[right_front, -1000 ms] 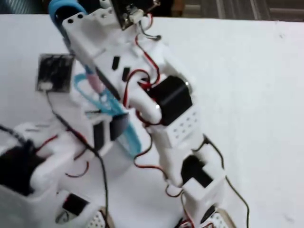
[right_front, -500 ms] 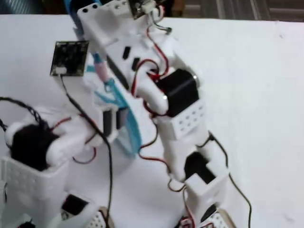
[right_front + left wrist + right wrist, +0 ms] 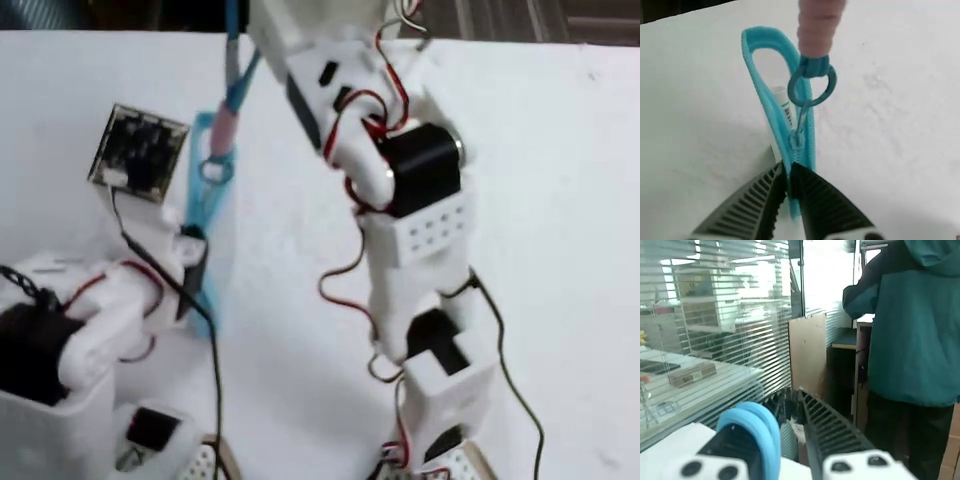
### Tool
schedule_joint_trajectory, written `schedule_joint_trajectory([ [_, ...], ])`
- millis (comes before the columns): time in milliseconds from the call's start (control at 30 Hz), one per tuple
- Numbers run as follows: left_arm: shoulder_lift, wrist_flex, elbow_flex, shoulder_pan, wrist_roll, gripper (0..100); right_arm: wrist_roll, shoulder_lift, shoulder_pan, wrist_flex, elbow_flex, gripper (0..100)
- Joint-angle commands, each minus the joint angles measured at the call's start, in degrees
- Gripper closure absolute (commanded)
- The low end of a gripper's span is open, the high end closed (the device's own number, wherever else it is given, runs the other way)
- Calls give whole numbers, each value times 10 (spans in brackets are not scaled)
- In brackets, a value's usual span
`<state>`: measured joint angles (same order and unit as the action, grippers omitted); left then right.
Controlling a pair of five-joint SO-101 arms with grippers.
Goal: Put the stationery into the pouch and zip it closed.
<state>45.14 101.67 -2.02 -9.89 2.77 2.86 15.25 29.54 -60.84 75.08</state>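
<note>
A slim blue pouch (image 3: pixel 205 215) stands on edge on the white table (image 3: pixel 560 200). My left gripper (image 3: pixel 192 262) is shut on its near end, black jaws pinching the zip seam (image 3: pixel 789 182). The zip slider sits just past those jaws, and beyond it the pouch mouth (image 3: pixel 807 130) gapes, with a white stick-like item (image 3: pixel 781 100) inside. A pink zipper pull (image 3: pixel 223 130) with a blue ring (image 3: pixel 812 86) rises from the slider on a taut blue strap. My right gripper (image 3: pixel 796 407) points out toward the room, ribbed jaws pressed together, holding the pull up past the table's far edge.
The right arm (image 3: pixel 420 230) stretches from the near edge across the table's middle to the far edge. The left arm's camera board (image 3: pixel 140 150) and its black cable hang beside the pouch. Open tabletop lies to the right.
The right arm has swung toward the far right, drawing the pink pull away and stretching the pouch straight. The left arm has dropped back toward the near left, still gripping the pouch end.
</note>
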Motion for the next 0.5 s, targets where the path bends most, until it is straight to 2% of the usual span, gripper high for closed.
schedule_joint_trajectory([
  [0,18,6,-3,14,-12,975,6,-23,-12,-9,7,982],
  [200,22,5,-33,16,-67,975,5,-23,-18,-14,7,982],
  [467,38,-1,-62,51,-83,975,6,15,-106,1,-18,982],
])
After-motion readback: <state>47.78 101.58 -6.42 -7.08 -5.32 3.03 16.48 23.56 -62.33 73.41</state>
